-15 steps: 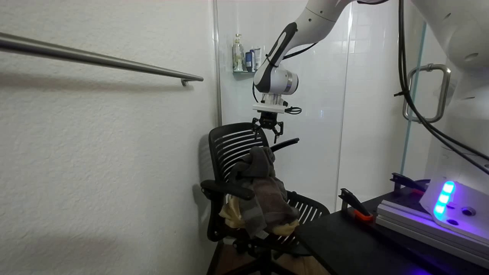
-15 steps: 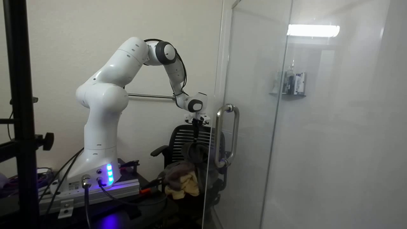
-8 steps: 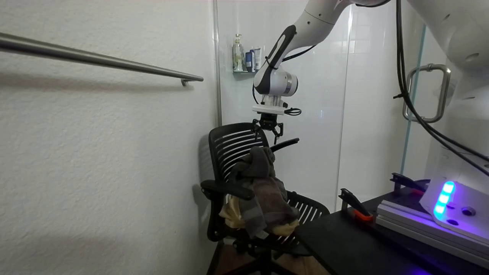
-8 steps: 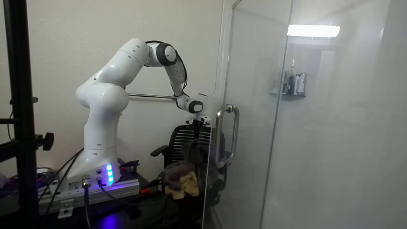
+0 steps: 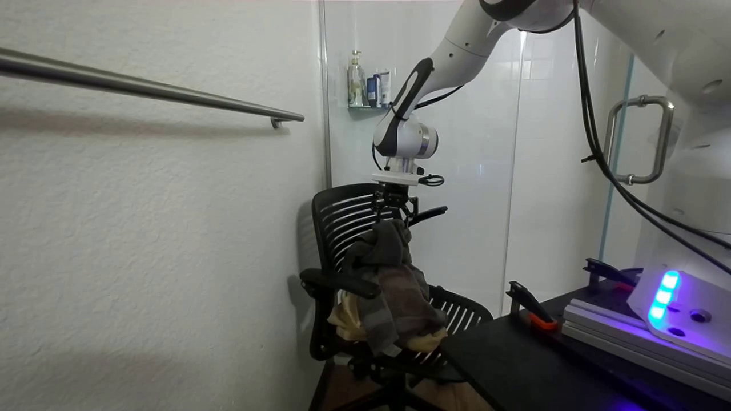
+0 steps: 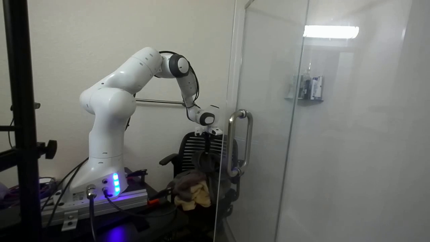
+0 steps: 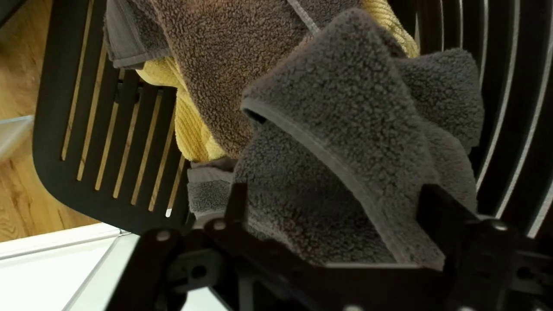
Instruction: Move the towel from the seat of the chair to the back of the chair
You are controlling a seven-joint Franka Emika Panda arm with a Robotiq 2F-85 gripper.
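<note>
- Towel (image 7: 345,99), grey: lies heaped on the chair seat (image 7: 47,151) with yellow cloth (image 7: 192,129), beside the slatted backrest (image 5: 342,192).
- Gripper (image 7: 335,192): hangs spread wide over the top fold, clasping nothing.
- Shelf (image 5: 365,107): holds upright bottles (image 5: 356,83).
</note>
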